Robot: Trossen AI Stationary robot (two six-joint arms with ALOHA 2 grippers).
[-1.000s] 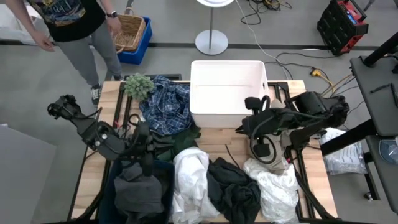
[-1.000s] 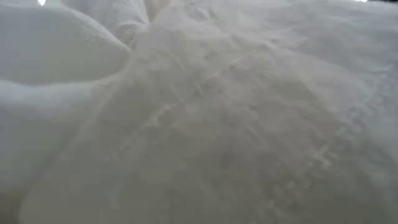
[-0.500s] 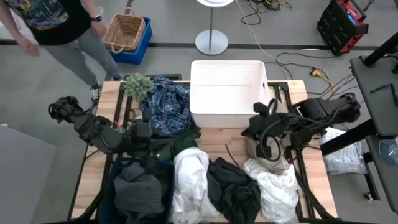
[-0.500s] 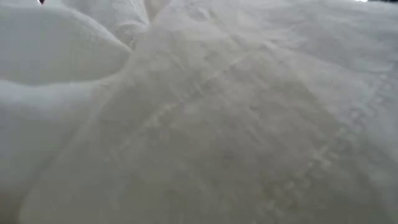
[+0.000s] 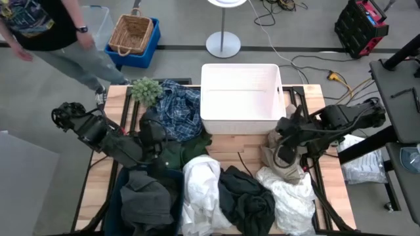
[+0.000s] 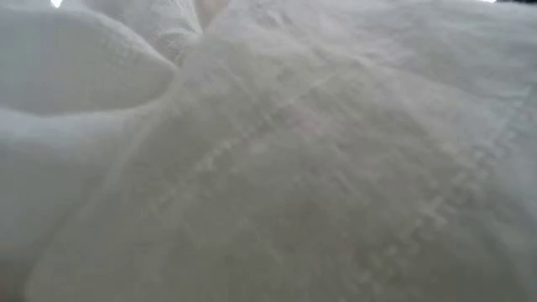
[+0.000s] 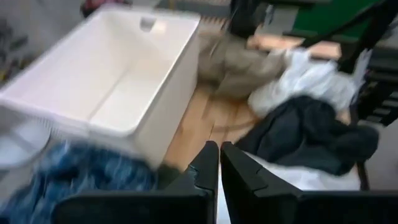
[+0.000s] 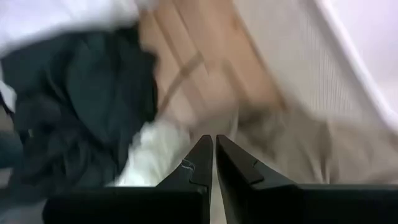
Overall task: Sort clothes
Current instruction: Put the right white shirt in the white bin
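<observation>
The clothes lie in heaps on the table: a blue-and-white plaid shirt [image 5: 174, 111], a dark green piece [image 5: 178, 156], a dark grey piece in a navy bin [image 5: 144, 200], a white garment [image 5: 200, 190], a dark garment [image 5: 246, 196], a white lacy piece [image 5: 289, 196] and a khaki piece [image 5: 279, 160]. My left gripper [image 5: 157, 134] is shut and empty over the plaid shirt's near edge; it also shows in its wrist view [image 7: 219, 163]. My right gripper [image 5: 281, 137] is shut and empty above the khaki piece [image 8: 292, 140]; it also shows in its wrist view [image 8: 215, 155].
A white plastic bin [image 5: 241, 98] stands at the far middle, beside a small green plant [image 5: 146, 90]. White cloth [image 6: 268, 168] fills the low view. A person [image 5: 46, 33] walks beyond the far left corner, near a wicker basket [image 5: 134, 33].
My left gripper has moved from over the dark grey heap toward the table's far edge and turned toward the bin. My right gripper has drawn back toward the table's right edge. The person has walked leftward.
</observation>
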